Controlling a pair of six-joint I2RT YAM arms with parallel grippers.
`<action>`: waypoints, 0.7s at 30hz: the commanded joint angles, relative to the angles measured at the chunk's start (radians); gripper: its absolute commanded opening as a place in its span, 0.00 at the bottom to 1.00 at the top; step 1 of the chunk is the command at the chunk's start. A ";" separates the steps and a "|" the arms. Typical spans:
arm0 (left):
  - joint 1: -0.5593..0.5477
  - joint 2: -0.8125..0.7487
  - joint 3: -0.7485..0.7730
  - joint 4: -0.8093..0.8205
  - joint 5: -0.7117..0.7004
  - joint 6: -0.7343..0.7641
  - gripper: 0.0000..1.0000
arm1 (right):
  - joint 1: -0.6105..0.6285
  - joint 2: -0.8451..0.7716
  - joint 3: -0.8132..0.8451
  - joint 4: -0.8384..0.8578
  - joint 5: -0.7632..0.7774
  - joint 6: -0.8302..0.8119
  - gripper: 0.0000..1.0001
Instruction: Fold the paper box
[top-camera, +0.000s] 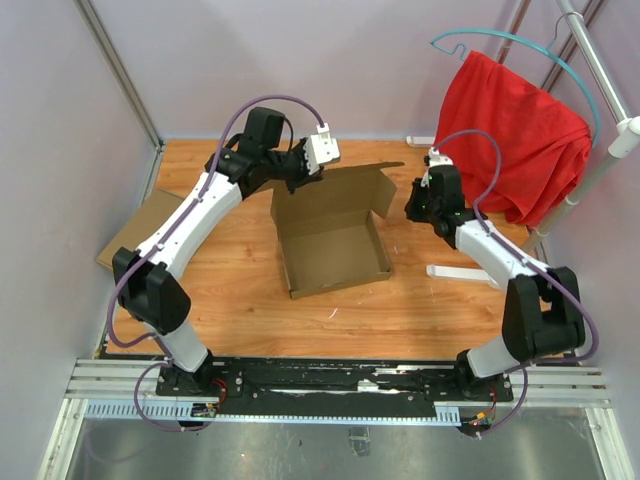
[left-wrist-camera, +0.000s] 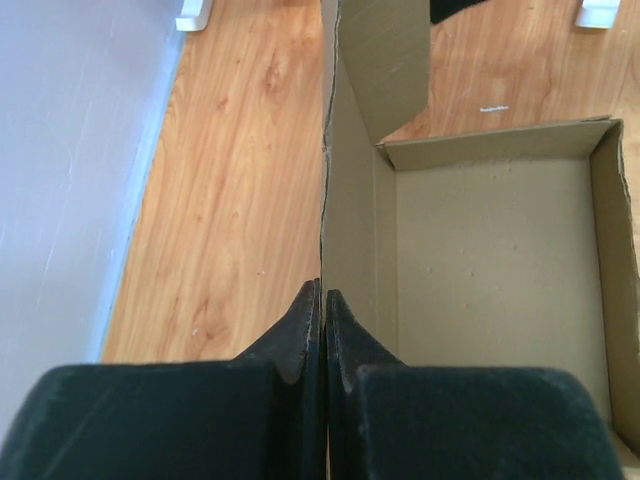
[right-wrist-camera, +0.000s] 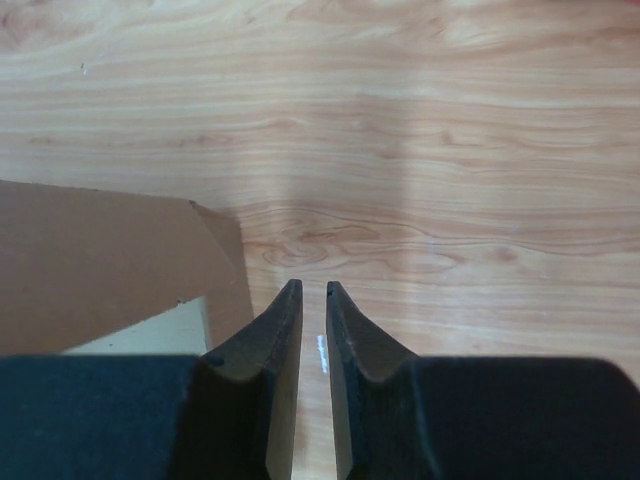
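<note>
Your paper box sits in the middle of the table, tray open upward, lid flap raised on its far side; your left gripper is clamped on a thin upright cardboard edge at the top of the raised lid, between its corners; your right gripper hovers over the table just right of the box, jaws nearly together, nothing between them.
</note>
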 joint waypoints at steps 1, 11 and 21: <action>-0.007 -0.082 -0.100 0.115 0.003 -0.042 0.00 | -0.013 0.103 0.058 0.078 -0.205 -0.003 0.16; -0.007 -0.141 -0.229 0.263 0.019 -0.121 0.00 | 0.000 0.171 0.117 0.085 -0.423 -0.013 0.16; -0.010 -0.198 -0.357 0.462 0.044 -0.237 0.00 | 0.006 0.175 0.074 0.166 -0.528 0.040 0.17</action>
